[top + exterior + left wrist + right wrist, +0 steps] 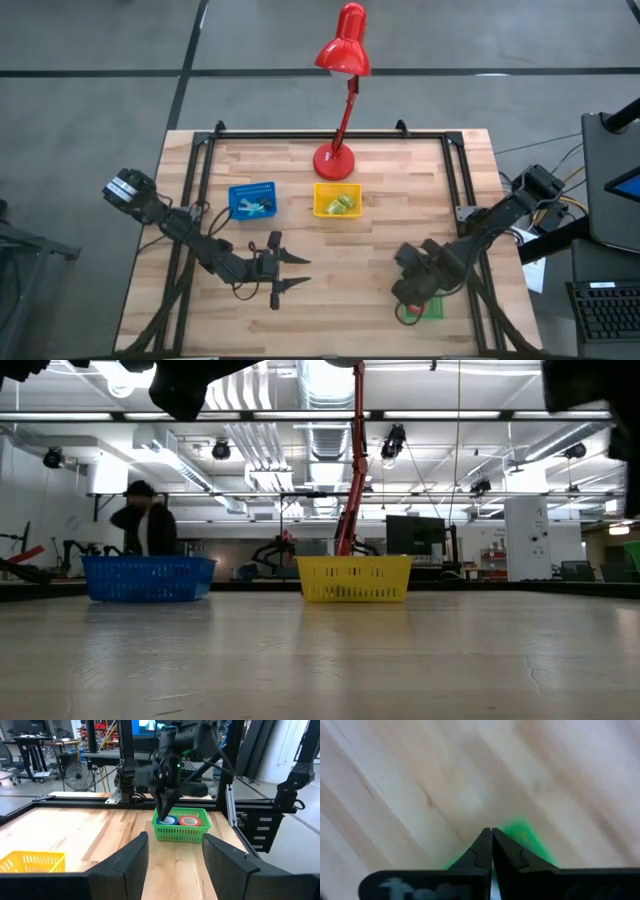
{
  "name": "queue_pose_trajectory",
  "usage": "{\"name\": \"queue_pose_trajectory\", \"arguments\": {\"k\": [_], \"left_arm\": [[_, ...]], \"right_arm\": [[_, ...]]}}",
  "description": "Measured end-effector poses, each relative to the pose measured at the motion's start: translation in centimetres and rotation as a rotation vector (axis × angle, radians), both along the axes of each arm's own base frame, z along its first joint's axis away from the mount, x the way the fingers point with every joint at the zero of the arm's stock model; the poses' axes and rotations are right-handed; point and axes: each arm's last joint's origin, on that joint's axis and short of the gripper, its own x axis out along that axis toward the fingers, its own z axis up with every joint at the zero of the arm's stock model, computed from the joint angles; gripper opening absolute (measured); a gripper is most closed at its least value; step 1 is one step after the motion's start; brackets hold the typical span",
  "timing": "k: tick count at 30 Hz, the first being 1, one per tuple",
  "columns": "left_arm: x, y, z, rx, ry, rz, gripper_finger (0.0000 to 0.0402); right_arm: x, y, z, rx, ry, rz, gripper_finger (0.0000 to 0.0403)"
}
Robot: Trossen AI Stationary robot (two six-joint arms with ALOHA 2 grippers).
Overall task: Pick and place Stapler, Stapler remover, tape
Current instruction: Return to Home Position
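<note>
In the left wrist view, a green basket [181, 831] holds a blue tape roll [166, 820] and a red tape roll [189, 821]. It sits near the table's right near corner [432, 308]. My right gripper [491, 836] is shut and points down at the basket. Nothing shows between its fingers. My left gripper [172, 857] is open, level above the table's near middle [288, 272], and faces the green basket. A blue bin [252, 200] holds dark items. A yellow bin [337, 200] holds yellow-green items. My right gripper comes from above, pointing down, with its shut fingertips [165, 811] at the green basket. I cannot tell whether they touch the blue roll or the basket.
A red desk lamp stands on its base [334, 160] at the far middle of the table, behind the bins. A black frame rail [330, 135] runs round the table. Bare wood [350, 260] lies between the two grippers. A person [145, 520] stands in the room beyond.
</note>
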Motion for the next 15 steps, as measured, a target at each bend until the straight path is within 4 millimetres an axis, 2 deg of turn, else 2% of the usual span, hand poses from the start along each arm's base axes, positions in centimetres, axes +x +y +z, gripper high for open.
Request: {"name": "queue_pose_trajectory", "arguments": {"k": [3,5,8,12,15], "left_arm": [[-0.2,0.1,0.3,0.026,0.0,-0.001,0.0179],[-0.4,0.3,0.6,0.039,0.01,-0.008,0.016],[-0.4,0.3,0.0,0.07,0.057,-0.037,0.0107],[-0.5,0.5,-0.7,0.054,0.064,-0.168,0.0018],[-0.4,1.5,-1.3,0.072,0.056,-0.217,0.0011]], "right_arm": [[0.7,0.2,0.6,-0.119,-0.152,0.058,0.0008],[1.4,0.5,0.8,-0.135,-0.23,0.11,0.0008],[2.2,0.9,1.1,-0.215,-0.349,0.199,0.0008],[3.5,1.2,1.3,-0.388,-0.571,0.263,0.0008],[4.9,1.1,1.2,-0.417,-0.748,0.328,0.0008]]}}
